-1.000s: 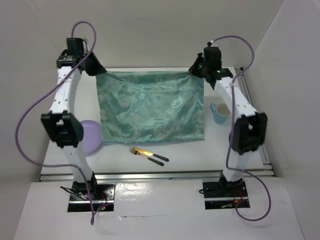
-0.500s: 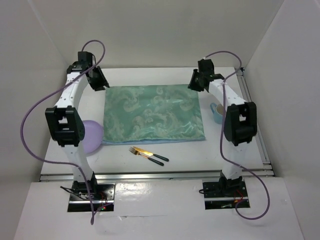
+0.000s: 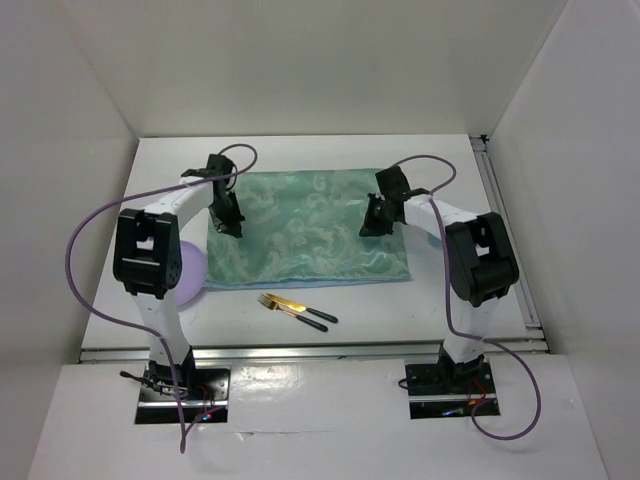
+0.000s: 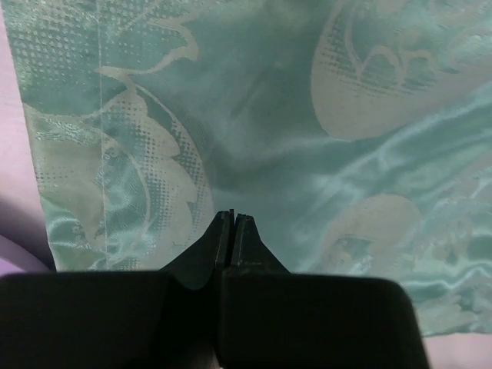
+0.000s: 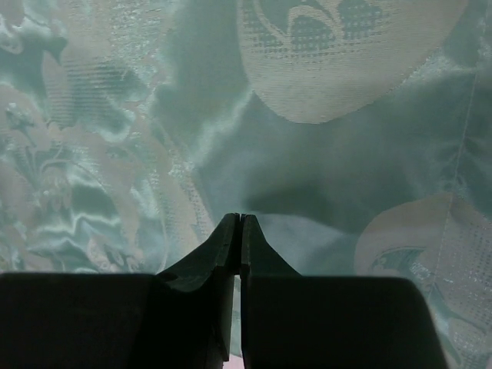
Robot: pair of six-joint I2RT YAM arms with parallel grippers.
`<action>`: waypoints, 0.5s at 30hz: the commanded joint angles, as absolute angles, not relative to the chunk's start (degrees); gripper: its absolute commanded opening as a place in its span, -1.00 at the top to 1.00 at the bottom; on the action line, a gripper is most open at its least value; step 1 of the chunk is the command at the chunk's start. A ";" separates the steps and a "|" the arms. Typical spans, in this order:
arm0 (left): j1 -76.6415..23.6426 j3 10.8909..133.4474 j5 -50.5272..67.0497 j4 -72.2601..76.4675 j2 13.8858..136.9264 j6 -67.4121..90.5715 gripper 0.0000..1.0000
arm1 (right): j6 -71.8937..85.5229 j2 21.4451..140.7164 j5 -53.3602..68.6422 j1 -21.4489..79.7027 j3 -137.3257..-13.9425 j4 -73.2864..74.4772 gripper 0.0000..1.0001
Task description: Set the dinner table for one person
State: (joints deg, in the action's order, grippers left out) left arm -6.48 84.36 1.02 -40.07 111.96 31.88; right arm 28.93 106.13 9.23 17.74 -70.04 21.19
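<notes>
A mint-green patterned cloth [image 3: 310,225] lies spread flat on the white dinner table [image 3: 300,150]. My left gripper [image 3: 232,228] hangs low over the cloth's left part. In the left wrist view the left gripper [image 4: 233,215] is shut, nothing between its fingers, with the cloth [image 4: 307,115] just beneath. My right gripper [image 3: 368,228] hangs low over the cloth's right part. The right wrist view shows the right gripper [image 5: 241,217] shut and empty above the cloth [image 5: 115,154].
A gold fork and knife with dark handles [image 3: 295,308] lie near the front edge, below the cloth. A lilac plate [image 3: 190,275] sits left of the cloth, partly behind my left arm. A metal rail [image 3: 500,200] runs along the table's right edge.
The cloth, held up by its far corners a second ago, now lies flat. Both grippers let go, moved nearer and lower over the cloth, and shut.
</notes>
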 commanded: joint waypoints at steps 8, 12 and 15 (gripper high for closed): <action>-10.02 88.77 -4.66 -40.08 119.88 33.57 1.00 | 34.37 110.82 -2.10 16.88 -69.08 24.07 1.00; -11.60 88.94 -4.04 -39.29 123.21 33.57 1.00 | 35.68 112.32 -4.48 15.12 -69.08 25.40 1.00; -12.13 89.56 -4.04 -39.81 123.93 33.57 1.00 | 35.68 112.32 -7.11 15.12 -69.08 26.01 1.00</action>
State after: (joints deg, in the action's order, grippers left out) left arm -11.03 89.69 -4.14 -39.55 119.94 32.29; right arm 35.27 109.78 0.40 16.12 -69.95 21.85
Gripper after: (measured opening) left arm 0.043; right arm 0.070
